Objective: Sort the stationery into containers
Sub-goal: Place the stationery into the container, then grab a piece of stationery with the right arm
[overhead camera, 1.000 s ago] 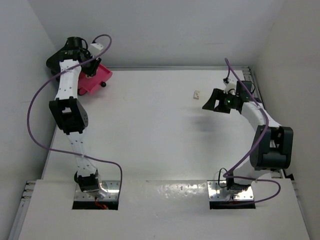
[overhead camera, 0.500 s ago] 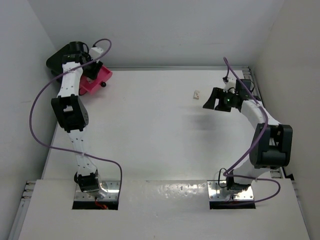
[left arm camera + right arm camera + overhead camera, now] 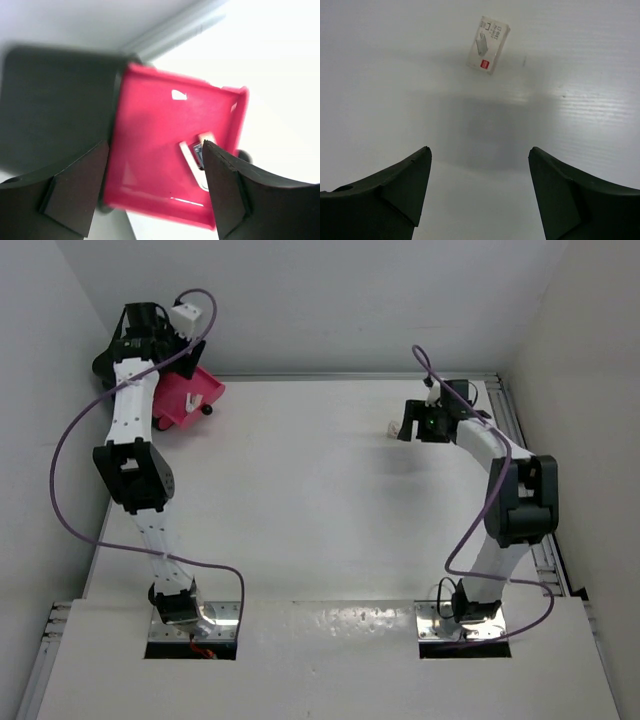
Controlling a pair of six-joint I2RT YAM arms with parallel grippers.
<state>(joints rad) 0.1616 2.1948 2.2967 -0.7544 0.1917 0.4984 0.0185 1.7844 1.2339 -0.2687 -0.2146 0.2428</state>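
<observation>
A pink drawer (image 3: 165, 125) stands pulled out of the black cabinet (image 3: 55, 100) at the table's far left corner. Small white eraser-like pieces (image 3: 192, 155) lie inside it. My left gripper (image 3: 155, 145) hangs above the drawer, open, with nothing between its fingers. From above, the same gripper (image 3: 135, 335) is raised over the drawer (image 3: 188, 395) and cabinet (image 3: 103, 365). A small white printed block (image 3: 488, 45) lies on the table ahead of my right gripper (image 3: 479, 150), which is open and empty. In the top view this block (image 3: 391, 427) sits just left of the right gripper (image 3: 412, 422).
A black knob (image 3: 208, 409) shows at the drawer's front. White walls close in the table at the back and both sides. A metal rail (image 3: 505, 400) runs along the right edge. Purple cables (image 3: 70, 450) loop off both arms.
My left gripper has opened wide and risen from the drawer. The right arm has swung left and farther back, bringing its gripper up beside the white block.
</observation>
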